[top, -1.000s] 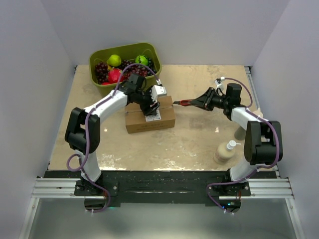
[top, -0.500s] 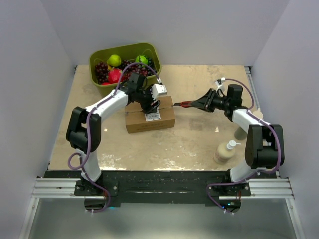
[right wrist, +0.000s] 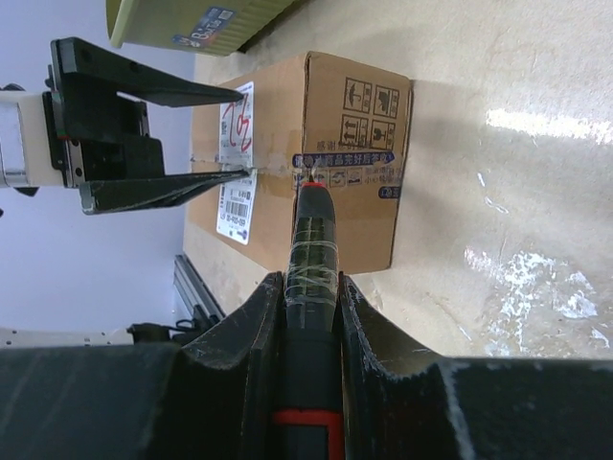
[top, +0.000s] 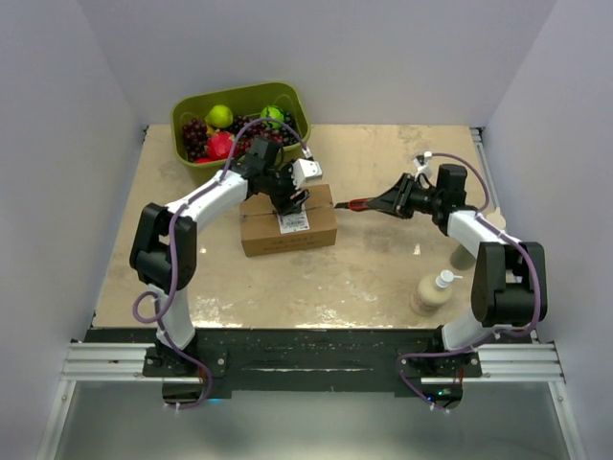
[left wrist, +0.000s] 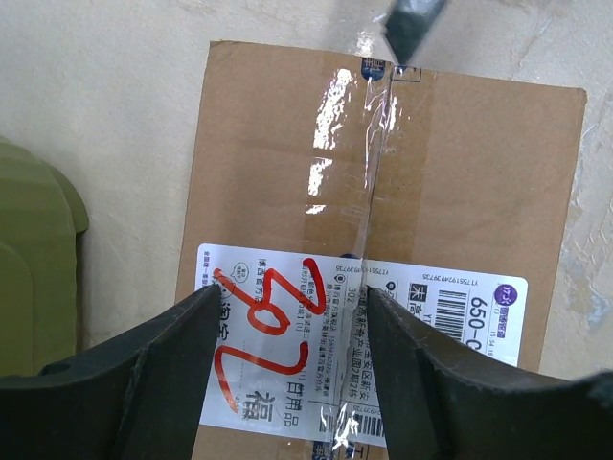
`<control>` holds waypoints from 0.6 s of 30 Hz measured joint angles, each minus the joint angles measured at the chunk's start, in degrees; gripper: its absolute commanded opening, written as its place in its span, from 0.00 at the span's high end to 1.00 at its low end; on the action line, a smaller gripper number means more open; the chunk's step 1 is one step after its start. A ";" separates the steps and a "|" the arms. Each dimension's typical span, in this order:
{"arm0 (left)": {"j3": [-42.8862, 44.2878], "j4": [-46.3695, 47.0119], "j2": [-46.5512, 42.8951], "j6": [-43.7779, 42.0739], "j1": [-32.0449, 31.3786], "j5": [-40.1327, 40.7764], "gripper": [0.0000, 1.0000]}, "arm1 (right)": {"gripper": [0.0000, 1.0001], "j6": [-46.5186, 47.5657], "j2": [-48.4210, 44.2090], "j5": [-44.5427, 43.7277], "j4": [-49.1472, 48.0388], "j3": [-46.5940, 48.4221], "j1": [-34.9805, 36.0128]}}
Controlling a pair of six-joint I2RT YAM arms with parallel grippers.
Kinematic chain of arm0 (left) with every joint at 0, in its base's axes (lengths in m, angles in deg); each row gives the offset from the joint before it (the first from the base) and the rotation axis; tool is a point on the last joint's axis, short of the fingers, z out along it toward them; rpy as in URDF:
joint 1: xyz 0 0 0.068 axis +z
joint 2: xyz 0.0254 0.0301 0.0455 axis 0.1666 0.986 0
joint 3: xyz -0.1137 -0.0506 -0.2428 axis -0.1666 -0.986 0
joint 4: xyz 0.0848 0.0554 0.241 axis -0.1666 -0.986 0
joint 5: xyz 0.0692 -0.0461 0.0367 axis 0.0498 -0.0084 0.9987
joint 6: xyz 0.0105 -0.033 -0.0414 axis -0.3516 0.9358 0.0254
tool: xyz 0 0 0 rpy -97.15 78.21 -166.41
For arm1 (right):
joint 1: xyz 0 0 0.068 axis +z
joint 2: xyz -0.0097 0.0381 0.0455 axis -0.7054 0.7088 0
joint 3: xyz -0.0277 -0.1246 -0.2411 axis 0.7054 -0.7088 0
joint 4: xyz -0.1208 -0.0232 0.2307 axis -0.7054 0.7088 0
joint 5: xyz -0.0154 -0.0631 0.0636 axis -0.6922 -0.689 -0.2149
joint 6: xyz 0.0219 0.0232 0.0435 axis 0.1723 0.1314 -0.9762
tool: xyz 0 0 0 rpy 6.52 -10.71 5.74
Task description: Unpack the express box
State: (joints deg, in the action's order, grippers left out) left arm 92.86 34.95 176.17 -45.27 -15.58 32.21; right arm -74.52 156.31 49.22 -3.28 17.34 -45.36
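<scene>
The express box (top: 287,228) lies flat in the middle of the table, brown cardboard with a white label (left wrist: 287,316) bearing red marks. Clear tape (left wrist: 369,163) runs along its top seam. My left gripper (top: 292,199) hovers open just above the box top (left wrist: 292,290), straddling the label and holding nothing. My right gripper (top: 400,201) is shut on a dark cutter tool (right wrist: 311,259) with a red band. The tool's tip (right wrist: 311,187) touches the taped seam at the box's right end (top: 337,203).
An olive-green bin (top: 241,120) of grapes, apples and limes stands at the back left, close behind the box. A small cream pump bottle (top: 433,292) stands near the right arm's base. White walls enclose the table.
My left gripper has drifted slightly toward the far side of the box top. The right arm has shifted a little, with the tool's tip still at the box's right end.
</scene>
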 measured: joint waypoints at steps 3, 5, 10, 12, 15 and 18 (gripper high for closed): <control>0.33 -0.04 0.24 -0.04 0.02 0.17 0.34 | 1.00 0.61 -0.81 1.14 1.29 -0.85 -0.09; 0.61 0.00 0.46 -0.09 0.02 0.37 0.34 | 1.00 1.01 -1.16 1.49 1.90 -1.18 -0.22; 0.72 0.20 0.59 -0.13 0.02 0.76 0.33 | 1.00 2.40 -2.29 1.95 4.13 -1.57 -0.33; 0.72 0.22 0.61 -0.17 0.02 0.76 0.33 | 1.00 4.00 -3.48 1.55 6.67 -1.55 -0.33; 0.72 0.20 0.61 -0.48 0.02 0.74 0.33 | 1.00 6.19 -4.59 1.18 10.69 -0.39 -0.52; 0.66 0.20 0.61 -0.68 0.02 0.70 0.33 | 1.00 5.75 -3.65 1.25 10.82 1.73 -0.96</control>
State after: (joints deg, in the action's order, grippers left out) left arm 93.51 35.15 176.79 -45.95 -15.56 32.91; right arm -68.78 152.66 50.47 7.54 19.07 -46.32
